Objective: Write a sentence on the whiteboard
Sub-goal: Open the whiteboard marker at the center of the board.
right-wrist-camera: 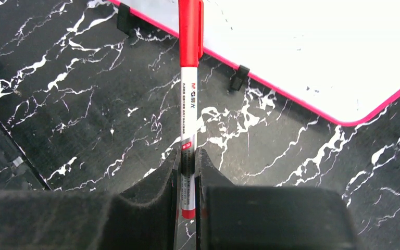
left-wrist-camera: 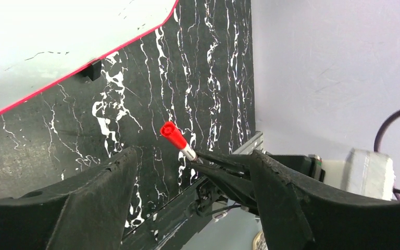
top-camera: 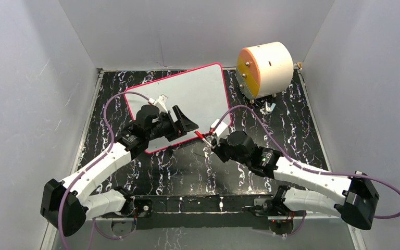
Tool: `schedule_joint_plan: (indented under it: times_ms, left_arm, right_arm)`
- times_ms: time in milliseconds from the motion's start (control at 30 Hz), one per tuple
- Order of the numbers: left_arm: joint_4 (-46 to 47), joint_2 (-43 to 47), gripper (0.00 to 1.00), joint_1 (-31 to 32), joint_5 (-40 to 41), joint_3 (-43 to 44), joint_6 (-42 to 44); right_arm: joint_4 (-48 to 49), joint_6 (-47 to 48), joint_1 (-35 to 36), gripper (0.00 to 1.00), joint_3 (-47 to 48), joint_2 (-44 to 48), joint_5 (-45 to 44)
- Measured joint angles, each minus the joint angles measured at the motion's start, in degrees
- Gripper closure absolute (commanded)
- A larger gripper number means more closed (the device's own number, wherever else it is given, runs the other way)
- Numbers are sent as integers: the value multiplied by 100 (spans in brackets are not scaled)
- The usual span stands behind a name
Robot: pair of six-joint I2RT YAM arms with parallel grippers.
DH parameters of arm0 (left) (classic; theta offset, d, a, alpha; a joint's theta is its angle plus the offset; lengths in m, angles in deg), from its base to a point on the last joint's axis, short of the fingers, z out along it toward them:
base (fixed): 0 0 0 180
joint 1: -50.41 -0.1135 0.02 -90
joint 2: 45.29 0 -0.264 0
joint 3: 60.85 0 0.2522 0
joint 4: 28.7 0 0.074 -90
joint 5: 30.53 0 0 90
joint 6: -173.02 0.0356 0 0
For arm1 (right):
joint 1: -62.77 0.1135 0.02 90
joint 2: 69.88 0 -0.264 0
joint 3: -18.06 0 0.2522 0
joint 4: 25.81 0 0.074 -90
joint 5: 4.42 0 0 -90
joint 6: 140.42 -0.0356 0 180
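Observation:
The whiteboard [top-camera: 187, 94] lies flat at the table's middle back, white face in a pink-red frame. It also shows in the left wrist view [left-wrist-camera: 57, 41] and the right wrist view [right-wrist-camera: 317, 47]. No red lettering shows on it. My right gripper [top-camera: 216, 141] [right-wrist-camera: 187, 156] is shut on a slim marker [right-wrist-camera: 188, 104] with its red cap [left-wrist-camera: 173, 134] on, just off the board's near right corner. My left gripper [top-camera: 185, 122] [left-wrist-camera: 192, 156] is open and empty over the board's near edge. The cap points into the gap just beyond its fingertips.
A cream cylinder with an orange face [top-camera: 265, 67] stands at the back right, with a small metal clip [top-camera: 269, 108] in front of it. Grey walls close in the black marbled table [top-camera: 291, 130] on three sides. My left arm lies over the board's near left part.

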Motion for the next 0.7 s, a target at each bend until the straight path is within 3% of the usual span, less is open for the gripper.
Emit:
schedule_joint_plan:
  times_ms: [433, 600, 700]
  left_arm:
    - [885, -323, 61, 61, 90, -330, -656]
    - [1086, -367, 77, 79, 7, -334, -778]
    - [1128, -369, 91, 81, -37, -341, -820]
  right_arm:
    - [787, 476, 332, 100, 0, 0, -256]
    - [949, 579, 363, 100, 0, -4, -280]
    - [1021, 597, 378, 100, 0, -28, -339]
